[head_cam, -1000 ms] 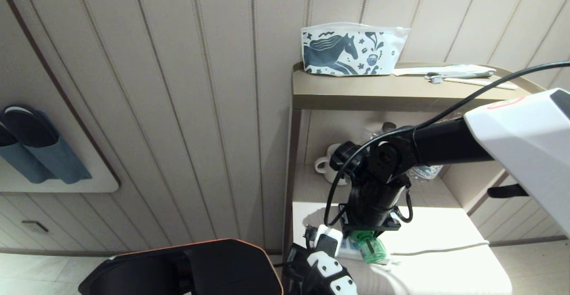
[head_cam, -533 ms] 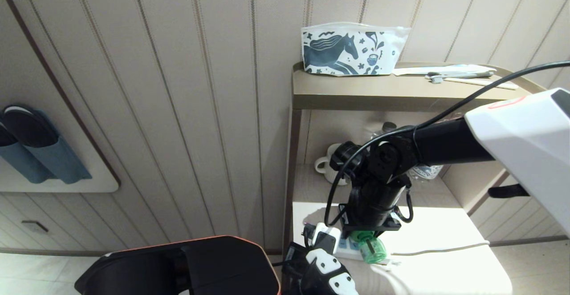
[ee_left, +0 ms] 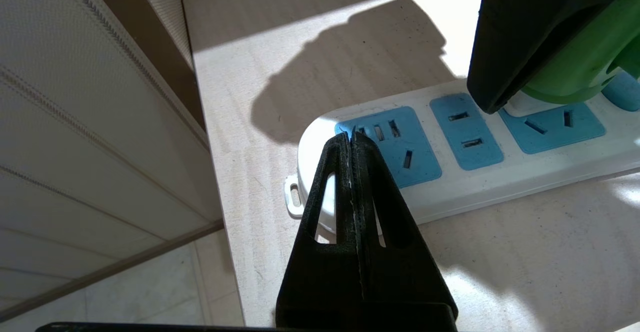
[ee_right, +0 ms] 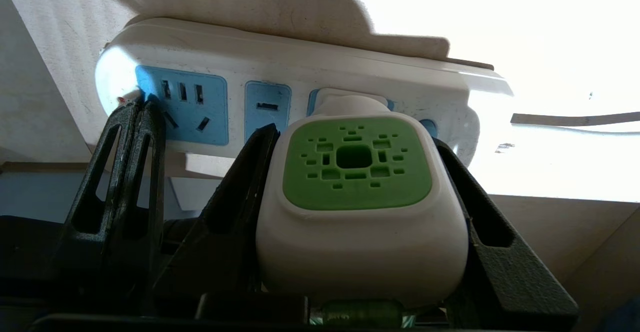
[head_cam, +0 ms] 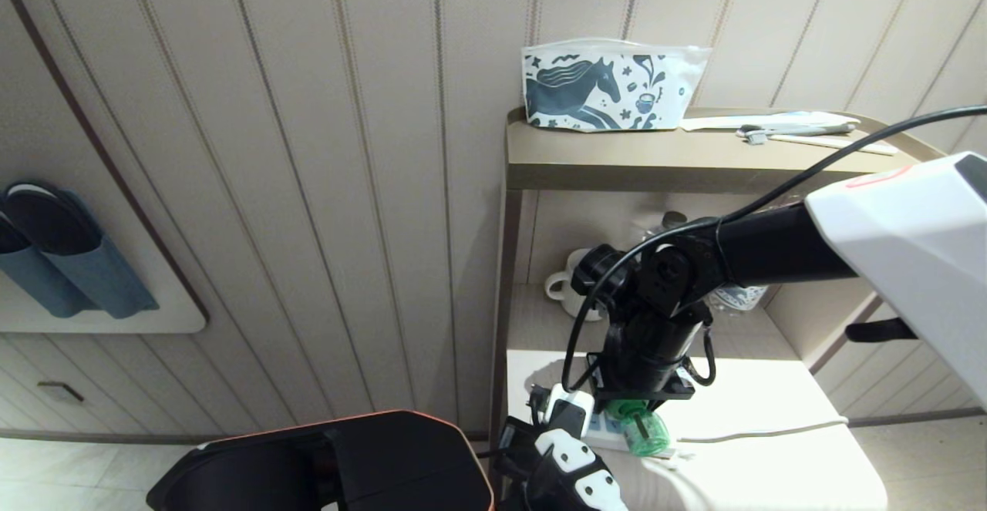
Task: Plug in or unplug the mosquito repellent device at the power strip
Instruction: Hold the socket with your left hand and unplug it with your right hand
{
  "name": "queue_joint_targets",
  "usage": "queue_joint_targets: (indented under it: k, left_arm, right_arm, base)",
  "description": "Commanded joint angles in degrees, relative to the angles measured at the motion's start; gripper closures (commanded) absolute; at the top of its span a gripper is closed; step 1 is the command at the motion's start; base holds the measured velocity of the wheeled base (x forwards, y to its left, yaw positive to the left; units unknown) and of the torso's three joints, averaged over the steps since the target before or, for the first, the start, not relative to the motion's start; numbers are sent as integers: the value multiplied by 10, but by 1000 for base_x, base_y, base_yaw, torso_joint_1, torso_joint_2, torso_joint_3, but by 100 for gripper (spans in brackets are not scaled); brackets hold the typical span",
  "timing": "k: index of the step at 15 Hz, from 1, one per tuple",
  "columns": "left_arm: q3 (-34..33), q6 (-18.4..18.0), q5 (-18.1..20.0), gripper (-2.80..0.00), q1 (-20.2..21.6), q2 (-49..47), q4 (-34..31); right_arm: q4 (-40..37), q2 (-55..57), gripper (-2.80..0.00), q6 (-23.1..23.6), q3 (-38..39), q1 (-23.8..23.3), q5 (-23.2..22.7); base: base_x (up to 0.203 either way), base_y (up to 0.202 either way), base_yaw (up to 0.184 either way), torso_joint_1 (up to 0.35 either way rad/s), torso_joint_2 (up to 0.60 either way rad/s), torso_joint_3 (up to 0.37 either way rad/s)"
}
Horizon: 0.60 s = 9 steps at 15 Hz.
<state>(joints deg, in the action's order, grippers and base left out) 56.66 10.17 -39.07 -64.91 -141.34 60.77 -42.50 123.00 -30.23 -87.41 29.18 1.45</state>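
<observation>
1. My right hand point(ee_right: 352, 212) grips the mosquito repellent device point(ee_right: 357, 207) from both sides, one black finger point(ee_right: 230, 222) against each flank of its white body.
2. The device's green vented face sits in the middle of the right wrist frame, and its white plug end meets the third blue socket of the power strip point(ee_right: 300, 71); I cannot tell how deep the pins sit.
3. In the head frame the device point(head_cam: 644, 428) shows low and right of centre as a green translucent bottle under my black right wrist, on the power strip point(head_cam: 609, 438).
4. My left hand point(ee_left: 351, 139) is pressed shut, its two fingers flat together and holding nothing.
5. Its tip rests at the end of the power strip point(ee_left: 465, 182), over the edge of the first blue socket, in the middle of the left wrist frame.
6. In the head frame the left hand point(head_cam: 567, 418) sits at the bottom centre, just left of the device.
7. The strip lies on a pale worktop point(head_cam: 771, 434), partly in bright sunlight, with its white cord point(head_cam: 763, 428) running off towards the right.
8. Behind, on the shelf under the top board, stands a white mug point(head_cam: 567, 287).
9. On the top board, upper centre of the head frame, stands a pouch with a horse print point(head_cam: 609, 87).
</observation>
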Motion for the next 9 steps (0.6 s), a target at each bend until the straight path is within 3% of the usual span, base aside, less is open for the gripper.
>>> queue_joint_targets:
  k: [1,9]
  left_arm:
    - [-4,1,-2,0,0,-2,3]
    - [-10,1,-2,0,-1,-1,7]
  right_arm:
    - [-2,-14,0,-2,1,1,0]
    - [-4,-76,0,0,4,18,5]
  base:
    - [0,0,0,0,0,0]
    - [0,0,0,0,0,0]
